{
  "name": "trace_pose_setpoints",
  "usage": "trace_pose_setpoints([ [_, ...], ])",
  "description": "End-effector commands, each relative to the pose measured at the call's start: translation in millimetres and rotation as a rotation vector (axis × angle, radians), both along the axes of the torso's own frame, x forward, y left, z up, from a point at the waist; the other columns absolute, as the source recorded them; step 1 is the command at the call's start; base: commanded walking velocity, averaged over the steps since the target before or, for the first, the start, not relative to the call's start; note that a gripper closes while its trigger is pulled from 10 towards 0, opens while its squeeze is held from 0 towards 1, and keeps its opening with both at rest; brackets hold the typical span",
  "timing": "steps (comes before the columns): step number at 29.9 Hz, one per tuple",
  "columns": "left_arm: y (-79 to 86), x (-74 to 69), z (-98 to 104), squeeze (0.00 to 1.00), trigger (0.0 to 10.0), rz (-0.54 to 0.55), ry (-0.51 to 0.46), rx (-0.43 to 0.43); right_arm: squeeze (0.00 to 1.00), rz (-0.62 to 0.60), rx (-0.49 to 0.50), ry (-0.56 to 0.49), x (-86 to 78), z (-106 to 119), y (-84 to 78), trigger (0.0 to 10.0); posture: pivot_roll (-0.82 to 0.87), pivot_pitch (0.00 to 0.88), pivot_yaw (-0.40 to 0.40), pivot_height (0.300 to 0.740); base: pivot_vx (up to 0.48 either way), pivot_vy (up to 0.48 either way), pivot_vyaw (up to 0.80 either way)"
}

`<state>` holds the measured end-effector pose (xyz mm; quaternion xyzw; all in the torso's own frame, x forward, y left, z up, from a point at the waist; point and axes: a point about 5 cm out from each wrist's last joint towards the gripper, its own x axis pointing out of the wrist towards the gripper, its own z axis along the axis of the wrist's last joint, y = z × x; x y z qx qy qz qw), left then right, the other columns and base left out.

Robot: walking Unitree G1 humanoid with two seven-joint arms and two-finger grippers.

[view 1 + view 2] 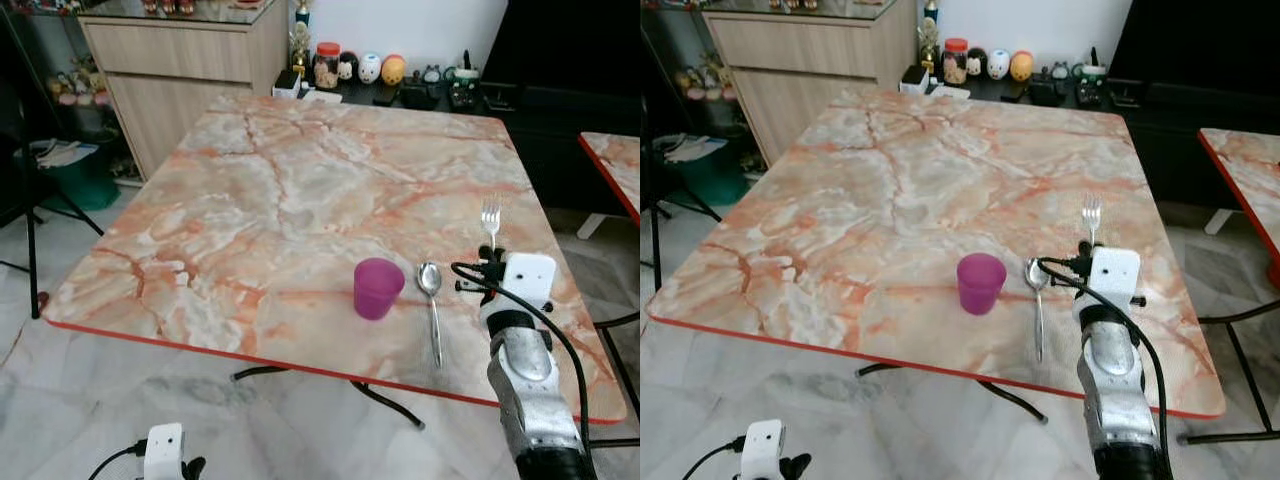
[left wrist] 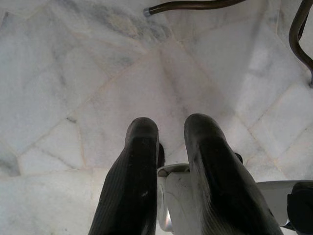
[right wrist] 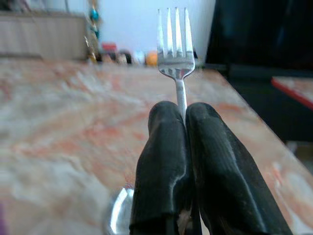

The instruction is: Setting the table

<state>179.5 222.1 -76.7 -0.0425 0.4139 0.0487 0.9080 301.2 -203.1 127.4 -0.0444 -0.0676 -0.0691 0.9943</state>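
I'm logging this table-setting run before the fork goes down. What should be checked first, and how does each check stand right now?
1. Right gripper shut on the fork: ok.
2. Fork tines point away from the robot: ok.
3. Spoon lies flat beside the purple cup: ok.
4. Bare table right of the spoon for the fork: ok.
5. Fork's height above the table: cannot tell.
6. Left gripper low over the floor, idle: ok.

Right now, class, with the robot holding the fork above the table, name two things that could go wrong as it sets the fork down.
1. The right gripper pinches only the thin handle of the fork, so the fork might twist or slip on release.
2. The spoon lies just beside that arm, with the purple cup next to it; a sideways drift could knock the spoon into the cup.
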Motion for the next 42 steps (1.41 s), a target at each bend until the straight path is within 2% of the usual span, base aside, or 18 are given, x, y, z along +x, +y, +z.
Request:
trace_pose_setpoints([
  [1,0.3,-4.5,-2.0,0.0,10.0,-0.007,0.012,0.016,0.0,0.015,-0.016,-0.058,-3.9,9.9,3.2,10.0,0.06,0.0,-0.054,0.74,0.0,0.0,0.0],
  [5,1.0,-5.1,-1.8,0.0,10.0,-0.021,0.007,0.035,0.0,0.033,-0.03,-0.128,-11.0,21.3,10.2,10.0,0.06,0.0,-0.057,0.74,0.0,0.0,0.0],
  [8,1.0,-5.7,-2.1,0.0,10.0,-0.023,0.008,0.036,0.0,0.056,-0.027,-0.144,-12.3,24.3,14.4,10.0,0.06,0.0,-0.057,0.74,0.0,-0.3,0.0],
  [12,-0.8,-5.6,-2.3,0.0,10.0,-0.029,0.006,0.037,0.0,0.097,-0.032,-0.18,-9.6,32.8,22.9,10.0,0.06,0.0,-0.061,0.74,0.0,-0.307,0.0],
  [20,-3.7,-5.1,-2.7,0.0,10.0,-0.037,0.004,0.035,0.0,0.12,-0.034,-0.217,-2.7,45.4,28.0,10.0,0.06,0.0,-0.064,0.74,0.0,-0.309,0.0],
  [25,-4.8,-3.2,-2.0,0.0,10.0,-0.038,-0.001,0.033,0.0,0.118,-0.044,-0.216,0.3,48.0,28.2,10.0,0.05,0.0,-0.065,0.74,0.0,-0.336,0.0],
  [28,-4.9,-1.3,-1.1,0.0,10.0,-0.037,-0.006,0.033,0.0,0.126,-0.016,-0.217,1.7,48.9,29.0,10.0,0.05,0.0,-0.064,0.74,0.0,-0.337,-0.78],
  [33,-3.6,4.3,1.8,0.0,10.0,-0.032,-0.021,0.035,0.0,0.138,-0.028,-0.227,3.7,52.5,31.2,10.0,0.05,0.0,-0.064,0.74,0.0,-0.34,-0.69],
  [42,-1.6,8.8,4.4,0.0,10.0,-0.017,-0.033,0.041,0.0,0.147,-0.031,-0.222,7.6,55.3,32.6,10.0,0.05,0.0,-0.066,0.74,0.0,-0.341,0.0],
])
